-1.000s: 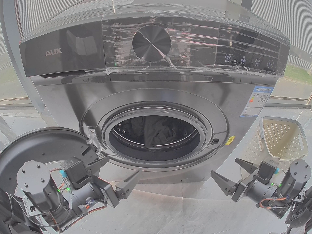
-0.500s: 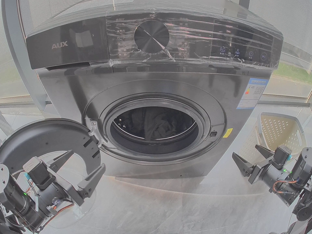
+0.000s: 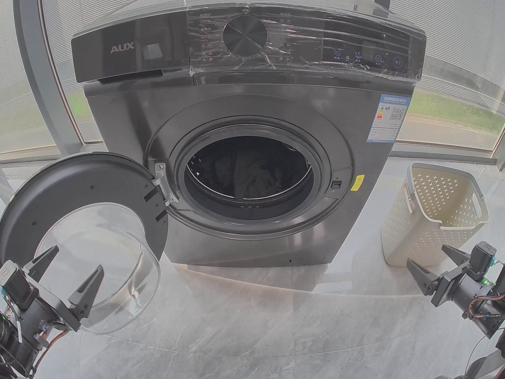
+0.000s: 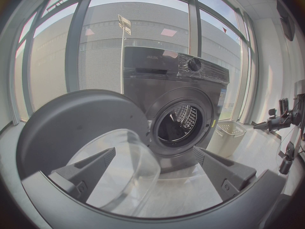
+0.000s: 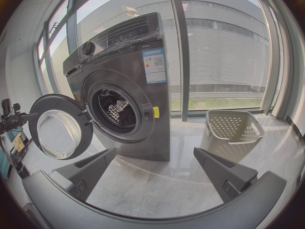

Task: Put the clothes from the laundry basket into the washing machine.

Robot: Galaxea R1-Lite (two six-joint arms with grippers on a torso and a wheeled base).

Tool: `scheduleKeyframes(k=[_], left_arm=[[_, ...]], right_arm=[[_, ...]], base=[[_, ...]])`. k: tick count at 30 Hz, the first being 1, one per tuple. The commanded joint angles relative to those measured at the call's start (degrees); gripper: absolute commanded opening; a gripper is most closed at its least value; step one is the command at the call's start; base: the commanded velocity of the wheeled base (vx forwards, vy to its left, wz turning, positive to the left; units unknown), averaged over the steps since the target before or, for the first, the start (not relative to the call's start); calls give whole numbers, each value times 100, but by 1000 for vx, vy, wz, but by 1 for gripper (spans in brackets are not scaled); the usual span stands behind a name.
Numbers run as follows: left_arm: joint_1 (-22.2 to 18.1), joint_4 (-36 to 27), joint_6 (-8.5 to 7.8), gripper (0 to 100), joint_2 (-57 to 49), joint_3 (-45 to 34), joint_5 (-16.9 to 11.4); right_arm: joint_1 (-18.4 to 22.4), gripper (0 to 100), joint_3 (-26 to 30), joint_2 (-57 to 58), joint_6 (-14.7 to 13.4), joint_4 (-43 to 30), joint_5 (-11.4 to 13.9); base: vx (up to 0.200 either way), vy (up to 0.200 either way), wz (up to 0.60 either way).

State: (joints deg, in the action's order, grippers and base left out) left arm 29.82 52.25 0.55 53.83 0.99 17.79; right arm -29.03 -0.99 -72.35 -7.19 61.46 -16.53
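Nearest us, our left gripper (image 3: 78, 259) hangs spread wide and empty just in front of the open door (image 3: 79, 185). Our right gripper (image 3: 427, 255), equally wide and empty, sits near the laundry basket (image 3: 421, 227), where we see no garments. Beyond, dark clothes (image 3: 252, 169) lie in the drum of the washing machine (image 3: 137, 111). We judge the main risk to be a careless left swing striking the door's glass bowl.

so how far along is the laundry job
Looks nearly done: dark clothes lie in the washing machine and the laundry basket looks empty. Nothing in hand: left gripper and right gripper are open and empty. Left: perhaps closing the open door.
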Motion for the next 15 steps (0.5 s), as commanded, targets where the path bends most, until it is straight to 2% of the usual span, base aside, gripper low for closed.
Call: scheduleKeyframes(k=[1, 2, 5, 7, 8, 9, 11, 12, 15], left_arm=[[-872, -971, -160, 100, -1534, -99, -12], [-952, -1094, -160, 100, -1666, -99, -21], [-1312, -1762, -143, 100, -2395, -99, -12], [-1655, -2210, -55, 100, -3133, -99, -12], [-1760, -2377, -37, 100, -3379, -99, -65], [-1901, -2650, -11, 100, -3661, -99, -91], [-2164, -3291, 51, 100, -4030, -99, -135], [-2349, -3722, 42, 100, -4188, -99, -170], [-2753, -4469, -28, 100, -4698, -99, -416]], right_arm=[[178, 100, 99, 1575, 7, -1014, -96], [187, 100, 99, 1742, 7, -1181, -87], [477, 100, 99, 2577, 7, -2314, -78], [1083, 100, 99, 3350, 42, -3026, -43], [1259, 100, 99, 3632, 86, -3202, -17], [1488, 100, 99, 4027, 227, -3439, 62], [1865, 100, 99, 4783, 561, -3896, 317], [2024, 100, 99, 5293, 649, -4230, 563], [2366, 100, 72, 6260, 710, -5118, 1029]], base=[[0, 0, 0], [0, 0, 0], [0, 0, 0], [0, 0, 0], [0, 0, 0], [0, 0, 0], [0, 0, 0], [0, 0, 0], [0, 0, 0]])
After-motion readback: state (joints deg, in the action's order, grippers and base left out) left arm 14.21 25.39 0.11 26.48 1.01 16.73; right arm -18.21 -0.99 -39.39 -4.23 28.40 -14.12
